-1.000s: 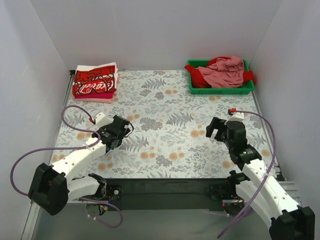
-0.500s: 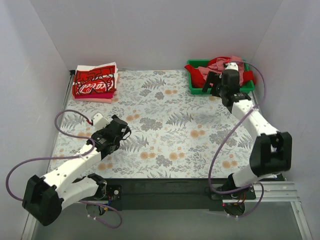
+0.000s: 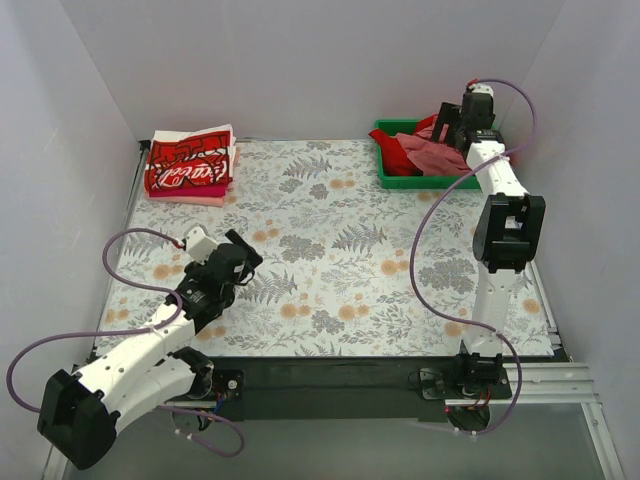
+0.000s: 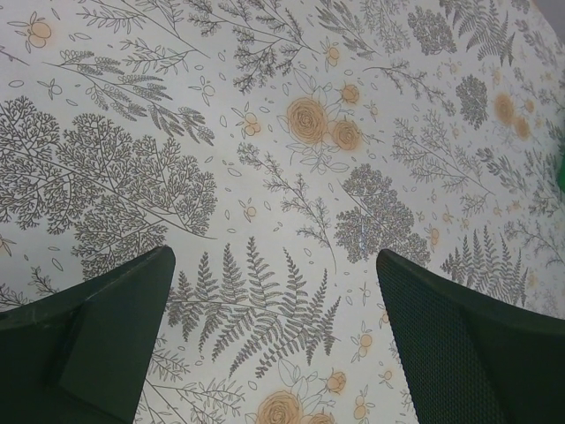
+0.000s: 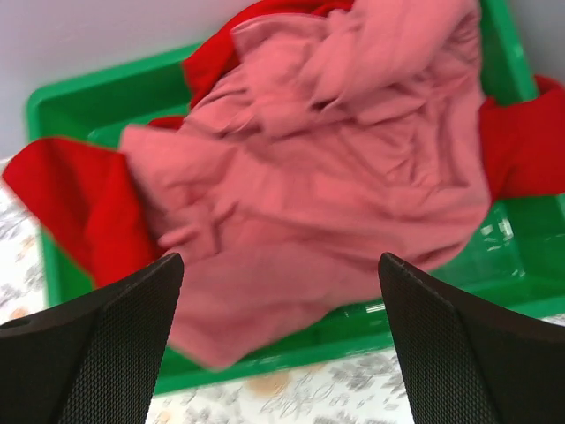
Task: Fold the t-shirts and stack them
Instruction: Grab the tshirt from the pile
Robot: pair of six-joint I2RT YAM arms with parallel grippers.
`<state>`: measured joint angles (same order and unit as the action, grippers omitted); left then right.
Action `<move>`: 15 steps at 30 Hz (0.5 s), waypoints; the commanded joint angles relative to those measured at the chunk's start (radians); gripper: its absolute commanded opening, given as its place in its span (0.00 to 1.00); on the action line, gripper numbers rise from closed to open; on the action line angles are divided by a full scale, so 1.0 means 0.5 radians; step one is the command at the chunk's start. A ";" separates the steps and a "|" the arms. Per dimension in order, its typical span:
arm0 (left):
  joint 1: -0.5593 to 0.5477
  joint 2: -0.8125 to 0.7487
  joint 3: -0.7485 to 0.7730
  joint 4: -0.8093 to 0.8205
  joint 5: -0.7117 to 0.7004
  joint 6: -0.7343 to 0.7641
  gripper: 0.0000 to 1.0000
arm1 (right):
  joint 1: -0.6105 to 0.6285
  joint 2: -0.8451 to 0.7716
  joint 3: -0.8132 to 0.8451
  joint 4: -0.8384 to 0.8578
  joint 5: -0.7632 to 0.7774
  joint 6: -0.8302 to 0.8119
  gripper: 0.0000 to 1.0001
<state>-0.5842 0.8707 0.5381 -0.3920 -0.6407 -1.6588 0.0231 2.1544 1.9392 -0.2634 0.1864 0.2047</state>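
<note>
Pickup step: my right pincer (image 5: 278, 258) hovers, fingers wide apart, above the crumpled salmon-pink cloth tee (image 5: 327, 177), heaped on a bright red tee (image 5: 79, 203) in the green plastic tray (image 5: 88, 97), far right. Next, I reckon, drop and pinch a pink fold. That arm reaches nearly straight. My left pincer (image 4: 274, 253), also apart and empty, hangs over the floral desk (image 3: 330, 260), near left; folded red-and-white printed tees (image 3: 190, 165) sit far left.

Top view overlooks table (image 3: 330, 230), left wrist close above, right over tray (image 5: 62, 97)
</note>
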 commanded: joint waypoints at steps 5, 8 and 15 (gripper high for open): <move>-0.007 -0.014 -0.008 0.109 0.054 0.112 0.98 | -0.153 0.388 0.496 0.033 -0.097 -0.054 0.97; -0.010 -0.051 -0.018 0.112 0.057 0.121 0.98 | -0.178 0.474 0.536 0.232 -0.130 0.017 0.97; -0.010 -0.186 -0.079 0.176 0.039 0.136 0.98 | -0.203 0.652 0.536 0.723 -0.256 0.333 0.95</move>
<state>-0.5846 0.8078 0.5144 -0.3283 -0.6018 -1.6066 -0.0765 2.4588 2.1574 -0.0856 0.1001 0.2905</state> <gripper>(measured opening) 0.982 0.959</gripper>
